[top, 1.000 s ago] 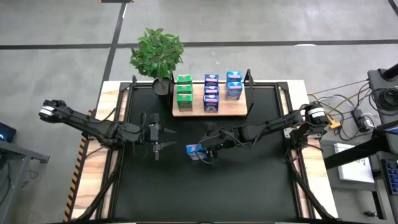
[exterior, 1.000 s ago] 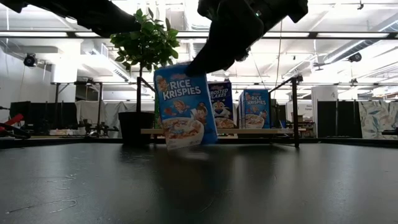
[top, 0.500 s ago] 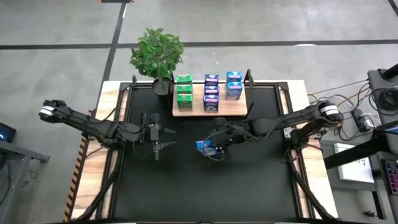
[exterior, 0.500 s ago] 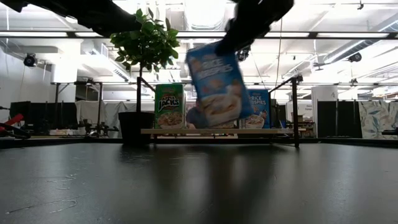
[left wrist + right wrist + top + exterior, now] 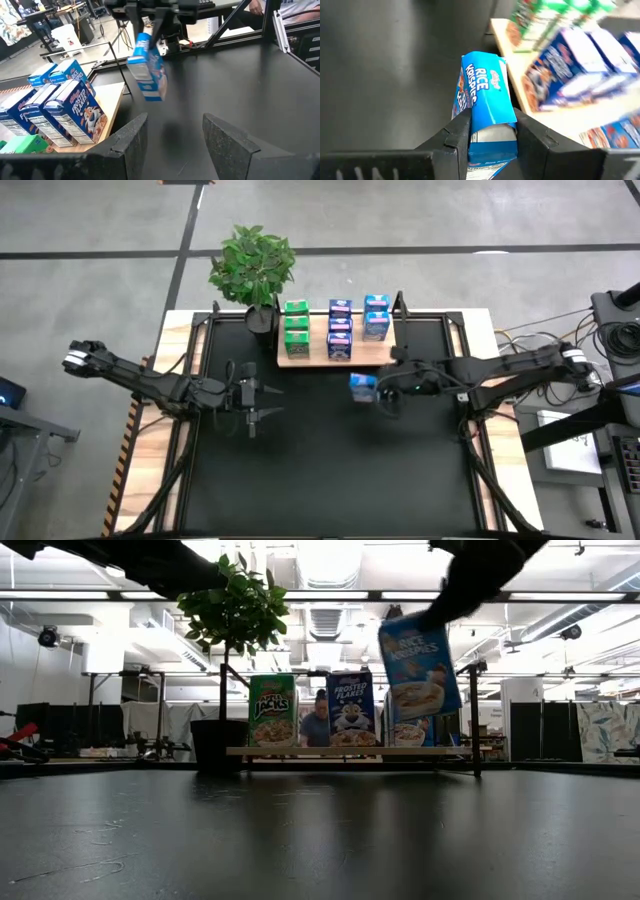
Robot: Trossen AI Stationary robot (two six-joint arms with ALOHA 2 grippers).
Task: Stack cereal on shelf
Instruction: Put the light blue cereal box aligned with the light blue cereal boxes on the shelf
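Observation:
A blue Rice Krispies cereal carton (image 5: 362, 386) hangs over the black mat, just in front of the right end of the shelf (image 5: 312, 360), with my right gripper (image 5: 378, 389) shut on it. The shelf is a pale wood board at the mat's far edge. On it stand a row of green cartons (image 5: 296, 322) and two rows of blue cartons (image 5: 340, 330), all on their bases. My left gripper (image 5: 251, 402) waits open over the mat's left half, with nothing between its fingers (image 5: 131, 144). My right gripper pinches the carton between its two fingers (image 5: 456, 134), one on each of two opposite faces, near the upper end (image 5: 490, 131). The fingers slant down from the table's right side. The carton (image 5: 420, 665) hangs tilted below them, lifted clear of the mat.
A potted plant (image 5: 254, 264) stands at the shelf's far left corner, and a dark upright post (image 5: 400, 302) at its far right. Bare black mat (image 5: 330, 470) lies in front of the shelf. Cables and gear (image 5: 575, 370) lie beyond the table's right edge.
My right gripper has carried the blue carton from the middle of the mat up and toward the table's right and far edges, ending by the shelf's right end. The carton has risen well clear of the mat and stays tilted.

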